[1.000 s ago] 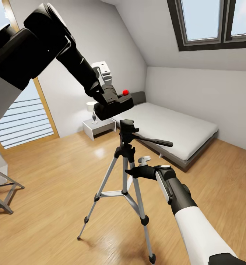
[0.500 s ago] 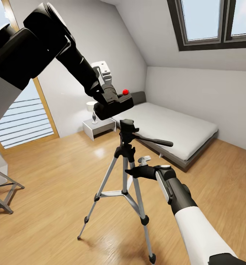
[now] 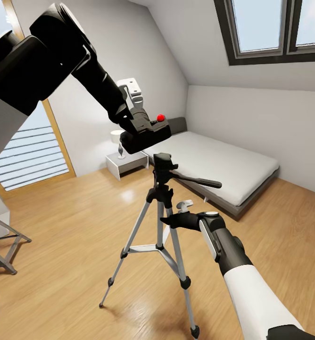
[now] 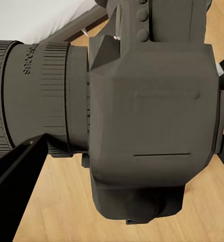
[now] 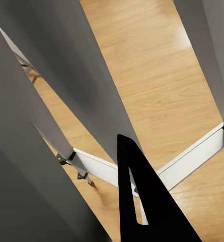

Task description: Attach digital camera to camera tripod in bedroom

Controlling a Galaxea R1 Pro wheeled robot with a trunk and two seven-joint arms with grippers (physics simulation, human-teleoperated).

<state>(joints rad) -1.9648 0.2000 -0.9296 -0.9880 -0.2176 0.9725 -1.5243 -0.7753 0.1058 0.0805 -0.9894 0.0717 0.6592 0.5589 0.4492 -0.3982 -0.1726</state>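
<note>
L arm reaches up and fwd from upper left, black forearm angled down, wrist bent; left pincer (image 3: pixel 141 126) clamped on the digital camera (image 3: pixel 145 132), held aloft. R arm stretches fwd from lower right, white upper section, black forearm, roughly level; right pincer (image 3: pixel 169 221) at the camera tripod (image 3: pixel 160 222) leg, open/closed state unclear.
</note>
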